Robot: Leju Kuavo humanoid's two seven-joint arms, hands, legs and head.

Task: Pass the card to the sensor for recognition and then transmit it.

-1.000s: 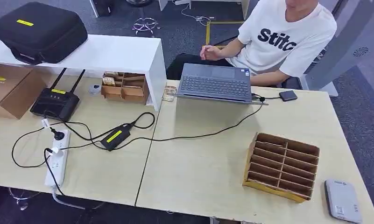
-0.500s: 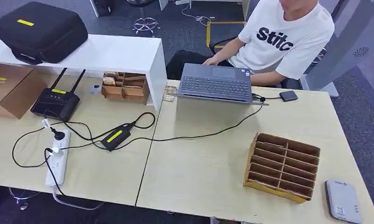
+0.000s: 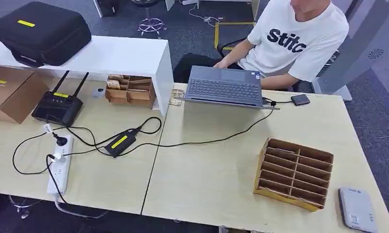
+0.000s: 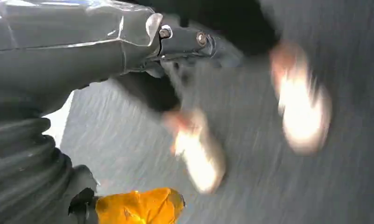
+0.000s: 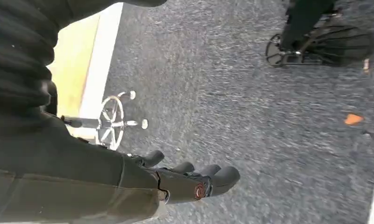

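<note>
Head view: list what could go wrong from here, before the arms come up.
1. The cardboard slot rack stands close beside the grey sensor; an arm could knock it.
2. The sensor sits at the table's corner and could be pushed off.
3. The black cable crosses the desk toward the laptop; it could snag.

Person (image 3: 299,41) at laptop (image 3: 225,86); router (image 3: 57,106), black case (image 3: 41,31) on shelf (image 3: 119,56).
</note>
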